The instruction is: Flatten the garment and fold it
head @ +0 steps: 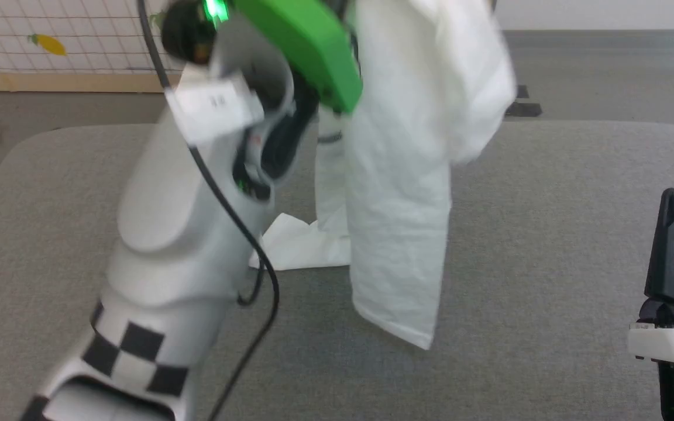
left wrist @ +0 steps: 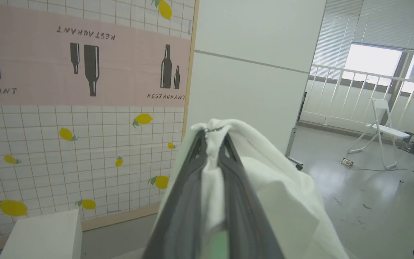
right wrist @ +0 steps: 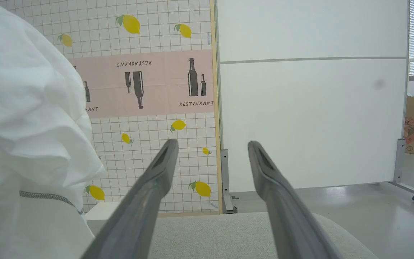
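While the left claw is clenched on a bunched edge of the white shirt, the shirt hangs over the grey worktop, one end trailing on it; the right claw stands spread, empty, to its right.

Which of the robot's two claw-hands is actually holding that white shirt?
The left gripper, up high: its two dark fingers are pinched shut on the large soft white shirt. The right gripper sits low, fingers apart, empty.
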Tool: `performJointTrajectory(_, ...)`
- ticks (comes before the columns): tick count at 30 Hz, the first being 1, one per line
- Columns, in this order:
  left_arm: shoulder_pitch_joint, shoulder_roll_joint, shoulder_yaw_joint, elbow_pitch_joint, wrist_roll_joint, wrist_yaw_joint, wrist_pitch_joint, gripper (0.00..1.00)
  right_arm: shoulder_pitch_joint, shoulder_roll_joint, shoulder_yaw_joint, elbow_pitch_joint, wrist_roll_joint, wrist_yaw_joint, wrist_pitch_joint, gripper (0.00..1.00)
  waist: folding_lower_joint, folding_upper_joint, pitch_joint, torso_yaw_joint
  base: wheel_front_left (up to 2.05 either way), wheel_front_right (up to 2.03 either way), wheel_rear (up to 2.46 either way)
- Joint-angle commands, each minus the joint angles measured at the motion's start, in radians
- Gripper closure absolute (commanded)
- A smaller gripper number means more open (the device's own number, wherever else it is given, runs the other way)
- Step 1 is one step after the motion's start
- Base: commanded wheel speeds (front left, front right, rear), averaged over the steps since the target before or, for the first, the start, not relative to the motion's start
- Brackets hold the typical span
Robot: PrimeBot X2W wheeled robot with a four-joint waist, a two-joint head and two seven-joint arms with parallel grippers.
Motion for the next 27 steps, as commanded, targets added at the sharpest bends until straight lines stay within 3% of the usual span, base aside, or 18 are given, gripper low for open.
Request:
performJointTrajectory(1, 0.058, -0.008, -0.009, 0.005, -0.023, 0.017, -0.024, 1.00, 0.007, 0.000, 0.002, 0.003, 0.003, -0.002, -0.005, 0.00, 0.0001, -0.0001, 0.013, -0.027, 0.00, 0.00, 0.00)
performJointTrajectory(9, 0.324, -0.018, -0.119, 0.138, -0.067, 0.077, -0.162, 1.00, -0.018, 0.000, 0.042, 0.006, 0.001, -0.002, -0.006, 0.00, 0.0001, -0.0001, 0.078, -0.089, 0.00, 0.00, 0.00)
performJointTrajectory(17, 0.355, -0.019, -0.254, 0.384, -0.007, 0.075, -0.245, 1.00, -0.046, 0.000, 0.082, 0.028, -0.003, -0.002, -0.006, 0.00, 0.0001, -0.0001, 0.130, -0.121, 0.00, 0.00, 0.00)
performJointTrajectory(18, 0.348, -0.019, -0.257, 0.401, -0.003, 0.073, -0.258, 0.84, -0.048, 0.000, 0.082, 0.029, -0.003, -0.002, -0.006, 0.00, 0.0001, -0.0001, 0.134, -0.120, 0.00, 0.00, 0.00)
performJointTrajectory(19, 0.337, -0.019, -0.256, 0.415, -0.003, 0.069, -0.276, 0.27, -0.051, 0.000, 0.080, 0.030, -0.003, -0.002, -0.006, 0.00, 0.0001, -0.0001, 0.139, -0.117, 0.00, 0.00, 0.00)
performJointTrajectory(20, 0.328, -0.019, -0.253, 0.421, -0.008, 0.064, -0.290, 0.00, -0.052, 0.000, 0.079, 0.031, -0.004, -0.002, -0.006, 0.00, 0.0001, -0.0001, 0.140, -0.114, 0.00, 0.00, 0.00)
performJointTrajectory(27, 0.289, -0.003, -0.185, 0.357, -0.052, 0.033, -0.428, 0.00, -0.047, 0.000, 0.068, 0.042, -0.009, -0.002, -0.006, 0.00, 0.0001, -0.0001, 0.111, -0.078, 0.00, 0.00, 0.00)
